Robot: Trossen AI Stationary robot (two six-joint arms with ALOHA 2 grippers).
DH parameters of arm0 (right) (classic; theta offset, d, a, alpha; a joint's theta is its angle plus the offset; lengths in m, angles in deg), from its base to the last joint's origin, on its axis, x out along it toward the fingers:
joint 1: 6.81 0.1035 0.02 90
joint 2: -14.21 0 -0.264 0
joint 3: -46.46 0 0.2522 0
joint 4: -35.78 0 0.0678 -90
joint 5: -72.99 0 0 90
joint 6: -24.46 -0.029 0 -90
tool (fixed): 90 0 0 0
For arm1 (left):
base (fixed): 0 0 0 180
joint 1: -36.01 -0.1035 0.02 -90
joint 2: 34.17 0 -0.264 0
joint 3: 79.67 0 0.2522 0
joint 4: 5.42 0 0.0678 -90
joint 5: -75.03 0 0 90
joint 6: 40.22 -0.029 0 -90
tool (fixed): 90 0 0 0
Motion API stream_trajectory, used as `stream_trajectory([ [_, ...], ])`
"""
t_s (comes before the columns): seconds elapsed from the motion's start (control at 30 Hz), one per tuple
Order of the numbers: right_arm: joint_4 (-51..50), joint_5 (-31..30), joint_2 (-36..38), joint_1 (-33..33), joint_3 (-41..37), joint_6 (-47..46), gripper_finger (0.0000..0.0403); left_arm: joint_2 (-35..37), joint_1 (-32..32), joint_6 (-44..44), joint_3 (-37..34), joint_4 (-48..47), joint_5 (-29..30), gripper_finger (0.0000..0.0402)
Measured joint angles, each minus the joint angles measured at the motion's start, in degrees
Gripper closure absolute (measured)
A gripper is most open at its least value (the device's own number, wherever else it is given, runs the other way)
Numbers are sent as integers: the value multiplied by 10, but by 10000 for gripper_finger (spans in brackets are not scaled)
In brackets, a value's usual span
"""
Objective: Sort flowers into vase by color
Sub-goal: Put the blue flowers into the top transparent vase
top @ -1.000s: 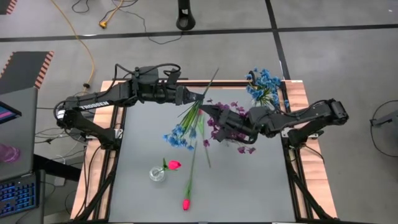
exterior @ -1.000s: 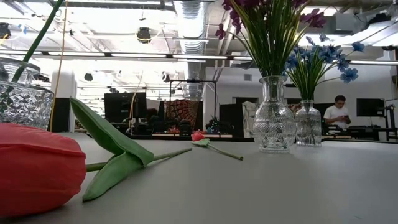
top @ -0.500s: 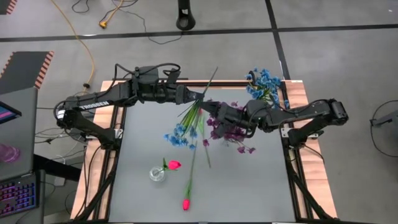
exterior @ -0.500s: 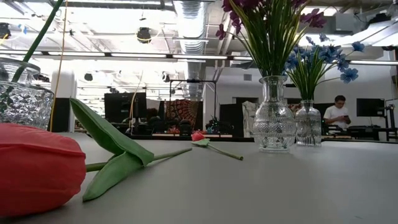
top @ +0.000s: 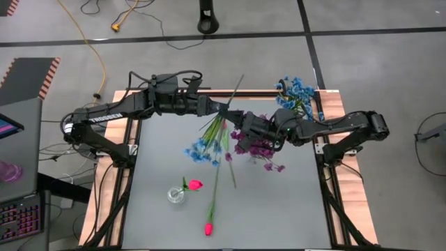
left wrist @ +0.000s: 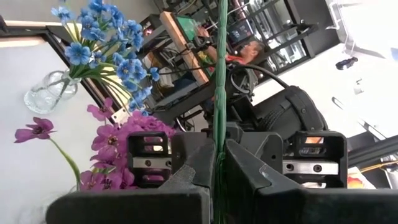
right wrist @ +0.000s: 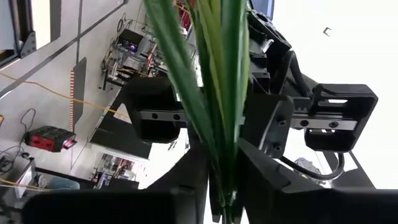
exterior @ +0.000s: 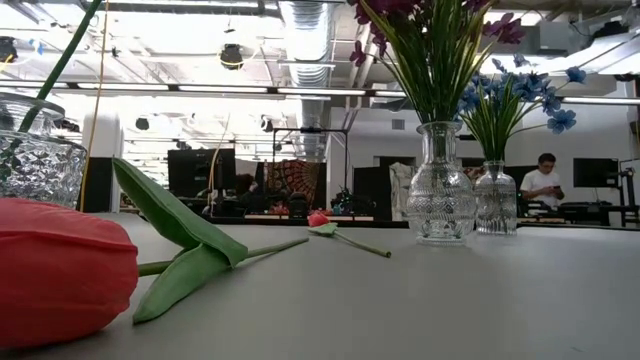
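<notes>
three glass vases: one (top: 176, 195) with a single tulip bud (top: 195, 185), one (exterior: 441, 185) with purple flowers (top: 252, 144), one (exterior: 496, 198) with blue flowers (top: 295, 93). one more blue sprig (top: 204, 150) hangs between two grippers, left (top: 227, 109) and right (top: 240, 120). two tulips lie loose, one (top: 208, 228) near, the other (exterior: 318, 218) possibly hidden from above. two people (exterior: 541, 185).

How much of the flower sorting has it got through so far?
Partly done. Blue flowers already stand in one vase, purple flowers in another, and one pink bud in the small vase. In hand: the left gripper and the right gripper both pinch the stems of a blue sprig above the table. Left: that sprig and the two pink tulips lying on the table.
</notes>
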Motion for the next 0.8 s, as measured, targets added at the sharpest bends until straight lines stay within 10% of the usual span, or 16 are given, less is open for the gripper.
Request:
stream_trajectory([
  [0.8, 31, -86, 5, 60, -1, -46, 353, 12, -23, -229, 0, 5, -3, 312],
])
